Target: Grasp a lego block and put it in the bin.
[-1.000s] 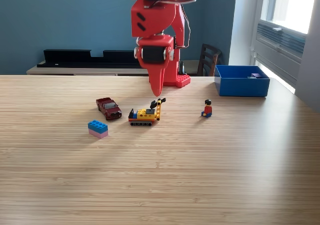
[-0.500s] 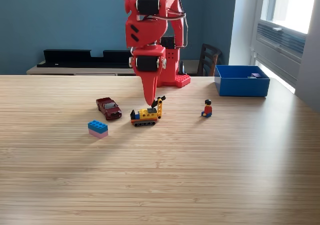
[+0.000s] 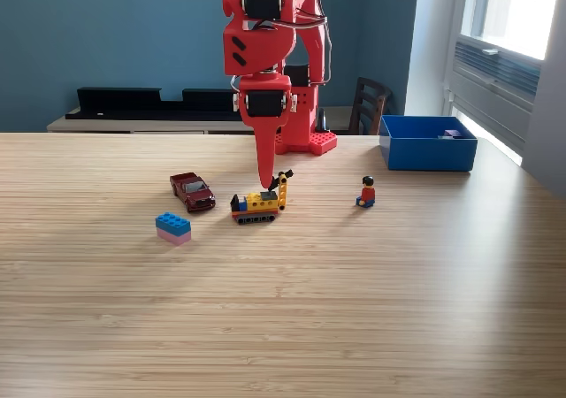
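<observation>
A small yellow lego excavator on black tracks (image 3: 257, 207), with a yellow boom raised at its right end in the exterior view, sits on the light wooden table (image 3: 283, 309) just in front of the arm's base. The red gripper (image 3: 265, 186) points straight down at it, its narrow tip at the top of the little vehicle's cab; from this angle the jaws read as one tapered blade, so I cannot tell how far apart they are or whether they grip the toy. Above it the red 3D-printed arm (image 3: 265, 53) folds down from its red base (image 3: 305, 133) at the table's far edge. To the exterior view's left of the excavator stands a small dark red toy car (image 3: 192, 191), and nearer the camera lies a blue lego brick stacked on a pink one (image 3: 173, 228). To the exterior view's right sits a small lego figure in a red top with black hair (image 3: 365, 191), apart from the vehicle. Farther right and back, near the window, rests the shallow rectangular blue plastic bin (image 3: 428, 143), open-topped, with a small purplish piece (image 3: 452, 133) visible inside. Behind the table a dark wooden chair (image 3: 368, 106) stands against the blue wall (image 3: 115, 35).
</observation>
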Robot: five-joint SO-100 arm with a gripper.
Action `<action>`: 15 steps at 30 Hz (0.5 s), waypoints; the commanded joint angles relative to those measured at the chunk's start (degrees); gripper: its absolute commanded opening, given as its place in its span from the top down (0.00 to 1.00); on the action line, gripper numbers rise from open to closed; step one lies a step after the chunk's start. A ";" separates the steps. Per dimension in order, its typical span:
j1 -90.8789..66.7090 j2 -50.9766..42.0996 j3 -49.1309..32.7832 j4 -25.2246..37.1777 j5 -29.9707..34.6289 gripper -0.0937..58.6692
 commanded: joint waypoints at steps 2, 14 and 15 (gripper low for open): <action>0.97 4.04 0.79 -0.62 -6.50 0.52; 3.16 3.08 6.24 -2.64 -17.23 0.52; 3.16 3.08 6.86 -3.16 -17.84 0.52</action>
